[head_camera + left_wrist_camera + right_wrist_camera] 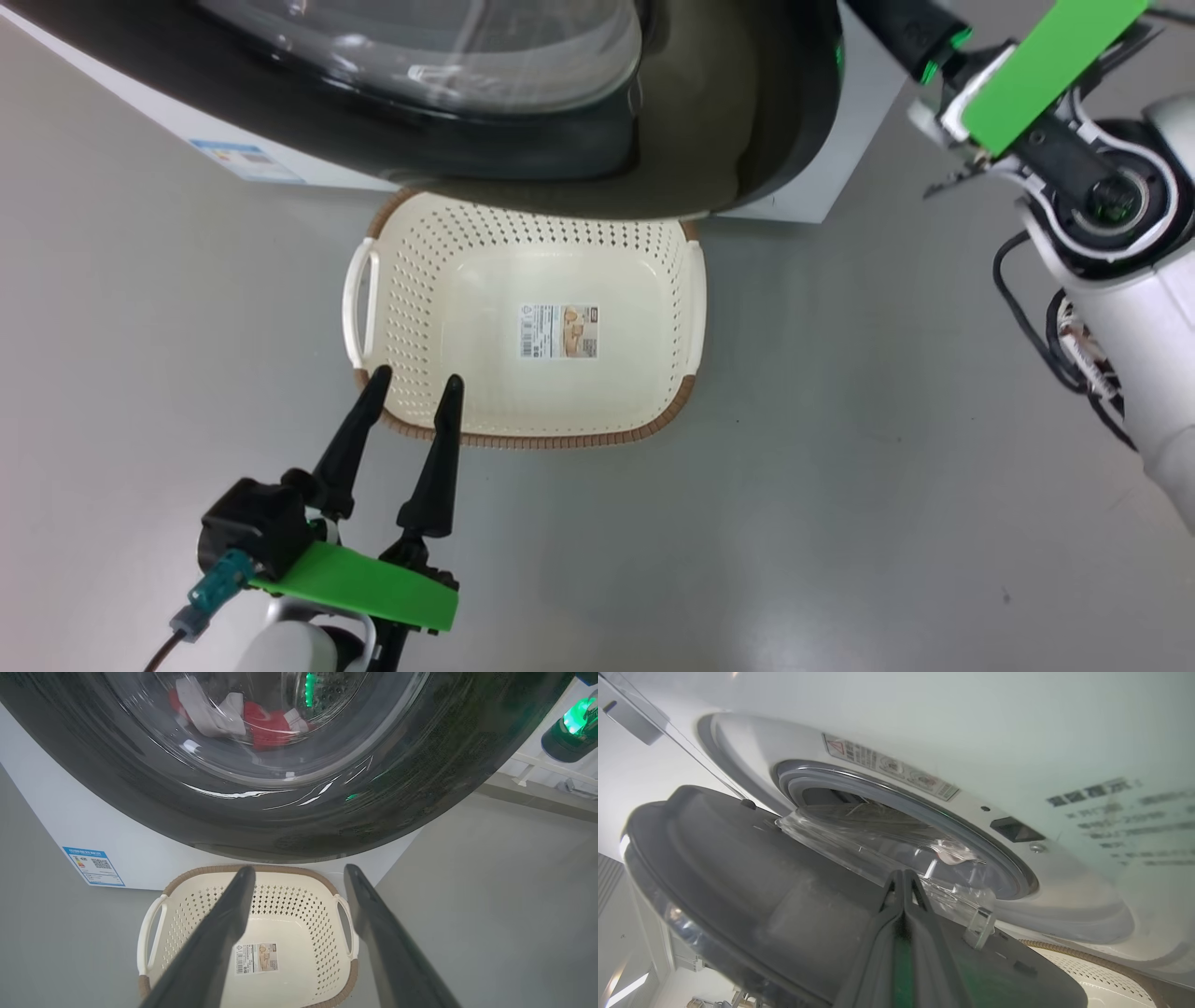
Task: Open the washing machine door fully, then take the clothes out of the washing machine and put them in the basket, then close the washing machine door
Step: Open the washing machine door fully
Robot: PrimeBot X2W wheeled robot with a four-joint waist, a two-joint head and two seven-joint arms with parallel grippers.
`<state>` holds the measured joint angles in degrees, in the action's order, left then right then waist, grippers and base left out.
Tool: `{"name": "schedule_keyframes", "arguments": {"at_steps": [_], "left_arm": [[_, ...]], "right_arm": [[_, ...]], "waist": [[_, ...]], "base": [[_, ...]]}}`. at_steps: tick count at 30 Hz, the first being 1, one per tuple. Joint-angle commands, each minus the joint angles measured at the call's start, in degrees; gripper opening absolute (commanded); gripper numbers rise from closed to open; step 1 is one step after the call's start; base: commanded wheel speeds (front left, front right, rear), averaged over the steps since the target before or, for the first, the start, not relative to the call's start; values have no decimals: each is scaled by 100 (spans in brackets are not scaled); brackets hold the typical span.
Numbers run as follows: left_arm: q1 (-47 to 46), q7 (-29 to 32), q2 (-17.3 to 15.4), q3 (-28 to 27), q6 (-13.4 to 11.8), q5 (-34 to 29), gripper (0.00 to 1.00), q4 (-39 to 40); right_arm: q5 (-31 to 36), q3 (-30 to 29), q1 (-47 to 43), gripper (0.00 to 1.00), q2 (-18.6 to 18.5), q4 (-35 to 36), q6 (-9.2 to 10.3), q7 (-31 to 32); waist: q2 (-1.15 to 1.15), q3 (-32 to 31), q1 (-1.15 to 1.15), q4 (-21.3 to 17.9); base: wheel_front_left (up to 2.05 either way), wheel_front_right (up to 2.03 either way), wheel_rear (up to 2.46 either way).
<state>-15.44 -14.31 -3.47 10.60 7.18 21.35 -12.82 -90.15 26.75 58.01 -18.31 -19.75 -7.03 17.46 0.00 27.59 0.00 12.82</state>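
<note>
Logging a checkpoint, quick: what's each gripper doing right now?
Left gripper: open, holding nothing.
Right gripper: shut, gripping nothing, by the washing machine door.

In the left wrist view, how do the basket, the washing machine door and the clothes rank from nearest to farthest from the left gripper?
1. The washing machine door: nearest, ahead and higher up, its black rim spanning the view.
2. The basket: farther, on the floor below and ahead of the left gripper and its open fingers.
3. The clothes: farthest, seen behind the door's glass.
</note>
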Motion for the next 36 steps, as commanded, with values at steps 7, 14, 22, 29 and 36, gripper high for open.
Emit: {"name": "schedule_keyframes", "arguments": {"at_steps": [7,14,22,29,36], "left_arm": [[242,-69,-95,-208,31,-36,100,117],[466,-69,-102,-294,31,-121,100,176],[695,-69,-107,-405,31,-189,100,324],[822,-69,-109,-403,31,-201,100,424],[876,-69,-103,-374,31,-157,100,538]], "right_arm": [[-7,249,-539,0,190,342,-46,150],[-56,424,-972,0,241,507,-46,261],[-164,535,-1332,0,321,683,-46,433],[-173,609,-1564,0,387,780,-46,597],[-22,535,-1708,11,445,752,-46,430]], "waist": [[0,-414,0,-74],[0,-799,0,-120],[0,-1084,0,-155],[0,-1227,0,-139],[0,-1325,0,-132]], "base": [[0,0,0],[0,0,0],[0,0,0],[0,0,0],[0,0,0]]}}
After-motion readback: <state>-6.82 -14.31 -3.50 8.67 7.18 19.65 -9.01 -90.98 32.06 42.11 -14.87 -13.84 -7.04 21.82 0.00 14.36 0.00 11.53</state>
